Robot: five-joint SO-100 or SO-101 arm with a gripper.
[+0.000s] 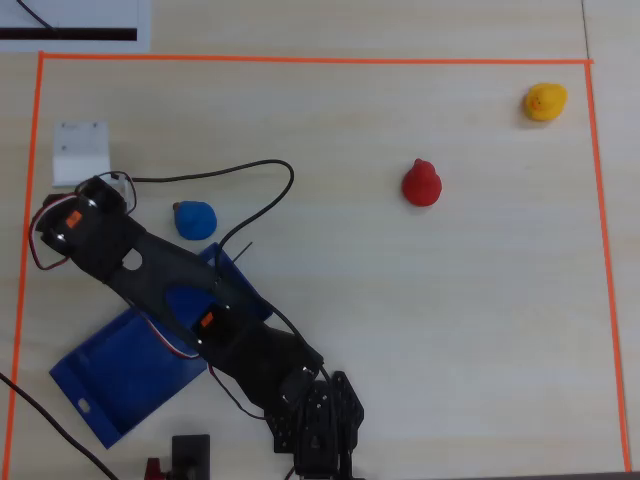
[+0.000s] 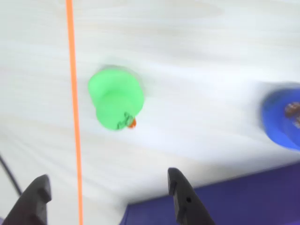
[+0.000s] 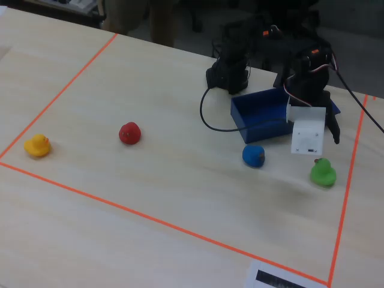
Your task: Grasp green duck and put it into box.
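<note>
The green duck sits on the table close to the orange tape line, ahead of my open gripper. Both fingers stand wide apart and empty, short of the duck. In the fixed view the gripper hovers just above and behind the green duck. In the overhead view the gripper hides the duck. The dark blue box lies under the arm; it also shows in the fixed view and at the bottom of the wrist view.
A blue duck sits near the box, also seen in the fixed view and the wrist view. A red duck and a yellow duck stand far off. Orange tape borders the workspace.
</note>
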